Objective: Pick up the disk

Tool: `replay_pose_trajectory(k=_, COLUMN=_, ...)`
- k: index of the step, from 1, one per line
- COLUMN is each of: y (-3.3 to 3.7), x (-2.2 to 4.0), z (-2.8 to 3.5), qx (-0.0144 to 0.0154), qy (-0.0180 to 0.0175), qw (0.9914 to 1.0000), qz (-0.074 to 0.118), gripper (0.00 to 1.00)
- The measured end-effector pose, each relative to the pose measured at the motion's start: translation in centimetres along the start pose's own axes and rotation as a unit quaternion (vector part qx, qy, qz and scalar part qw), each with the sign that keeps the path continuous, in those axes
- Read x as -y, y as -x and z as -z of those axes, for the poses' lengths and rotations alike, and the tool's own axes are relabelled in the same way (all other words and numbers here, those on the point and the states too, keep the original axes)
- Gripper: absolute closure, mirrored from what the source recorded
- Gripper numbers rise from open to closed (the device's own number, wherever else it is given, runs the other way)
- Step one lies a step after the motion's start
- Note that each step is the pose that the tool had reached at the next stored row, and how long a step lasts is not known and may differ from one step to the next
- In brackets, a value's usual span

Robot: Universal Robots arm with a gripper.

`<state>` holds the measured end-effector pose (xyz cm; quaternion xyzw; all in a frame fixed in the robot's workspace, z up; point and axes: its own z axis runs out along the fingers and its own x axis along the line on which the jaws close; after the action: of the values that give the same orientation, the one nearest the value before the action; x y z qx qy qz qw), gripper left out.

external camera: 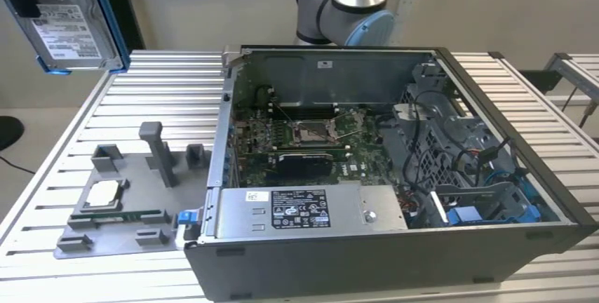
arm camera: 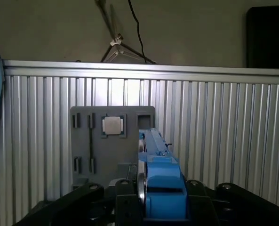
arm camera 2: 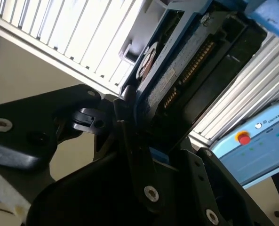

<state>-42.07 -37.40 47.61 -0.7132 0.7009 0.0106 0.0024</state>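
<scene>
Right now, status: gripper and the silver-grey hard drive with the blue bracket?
Gripper shut on the flat silver-grey metal disk with blue plastic bracket. Disk held aloft, off the ribbed metal table. No obstruction seen.

disk [external camera: 64,33] — metal, seemingly matt, plastic bracket [arm camera: 163,186]

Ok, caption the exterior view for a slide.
The disk hangs lifted at the exterior view's left, clear of the open computer case.

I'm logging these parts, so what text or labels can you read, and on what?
White label on the disk: print too small to read.
Black label on the power-supply box: too small to read.
Lettering on the blue-and-white panel: cut off at the edge, not readable whole.
</scene>
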Motion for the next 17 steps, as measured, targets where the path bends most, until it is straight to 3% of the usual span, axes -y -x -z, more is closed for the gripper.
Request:
replay_pose_trajectory(k=5, y=0.00, x=0.12, z=0.04, qx=0.0000, qy=0.0000, qw=1.00000, qz=0.000, gripper=1.00)
replay_pose_trajectory(k=8, y=-0.01, x=0.75, z=0.04, qx=0.0000, qy=0.0000, qw=1.00000, qz=0.000, gripper=1.00)
replay_pose_trajectory(k=11, y=-0.03, x=1.83, z=0.05, qx=0.0000, qy=0.0001, qw=1.00000, qz=0.000, gripper=1.00)
replay_pose_trajectory(k=17, y=-0.08, x=4.57, z=0.08, qx=0.0000, qy=0.0007, qw=1.00000, qz=0.000, gripper=1.00)
